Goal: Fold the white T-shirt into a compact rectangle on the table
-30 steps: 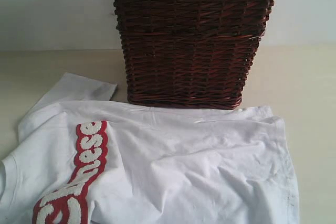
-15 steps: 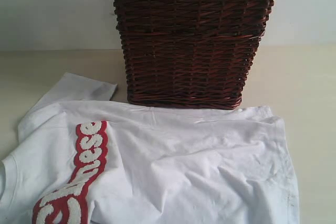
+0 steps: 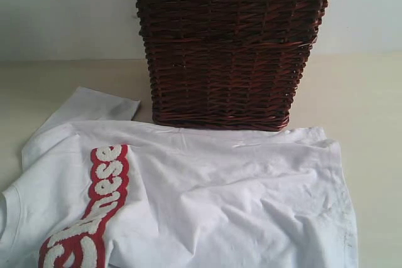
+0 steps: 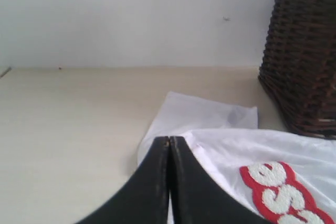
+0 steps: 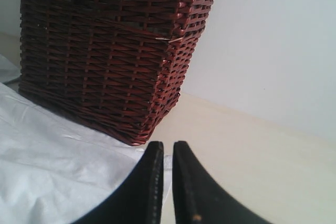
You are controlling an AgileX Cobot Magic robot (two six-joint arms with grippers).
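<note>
Now | left gripper (image 4: 169, 140) pressed closed, empty | right gripper (image 5: 168, 146) barely parted, empty | white T-shirt (image 3: 220, 199) spread unfolded

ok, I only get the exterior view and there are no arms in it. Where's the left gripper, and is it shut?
Observer: The left gripper is shut with its tips touching, aimed at the sleeve-side edge of the white T-shirt.
Operator: And the right one?
Observer: The right gripper shows a thin slit between its jaws, high above the table, pointing towards the shirt's corner beside the wicker basket.
Operator: Is either holding cloth?
Observer: No fabric shows between either pair of jaws. Neither touches the shirt.
</note>
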